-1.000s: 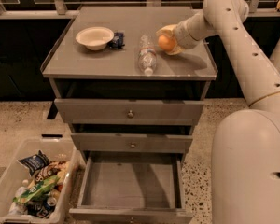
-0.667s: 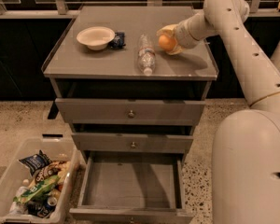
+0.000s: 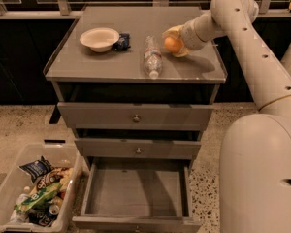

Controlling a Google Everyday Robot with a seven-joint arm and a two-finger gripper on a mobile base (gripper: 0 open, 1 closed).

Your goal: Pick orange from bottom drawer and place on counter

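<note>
A grey three-drawer cabinet is seen from the front and above. A cream robot arm reaches in from the 3 o'clock side of the view.

The gripper point(image 3: 176, 41) is over the bench point(image 3: 111, 67), the flat grey cabinet top, at about 2 o'clock on that surface. Its pale fingers are opening around the orange point(image 3: 172, 45), a small round fruit. The fruit sits low, at or just above the surface, and it is not possible to tell whether it touches.

The bottom drawer point(image 3: 136, 191) is pulled fully out at 6 o'clock in the view, and nothing can be seen inside it. The two drawers above it are shut.

A clear plastic bottle point(image 3: 152, 58) lies on its side near the middle of the bench, just beside the orange at its 9 o'clock. A white bowl point(image 3: 100, 38) sits at 10 o'clock with a small dark packet point(image 3: 123, 41) touching its 3 o'clock side. A clear bin point(image 3: 5, 193) of snack packets stands on the floor at 8 o'clock.

The step in hand appears to be the placing, with the pick from the drawer done. The next move likely calls for settling the orange onto the bare patch, opening the fingers fully, and lifting away without rolling the fruit toward the bottle or the edge.
</note>
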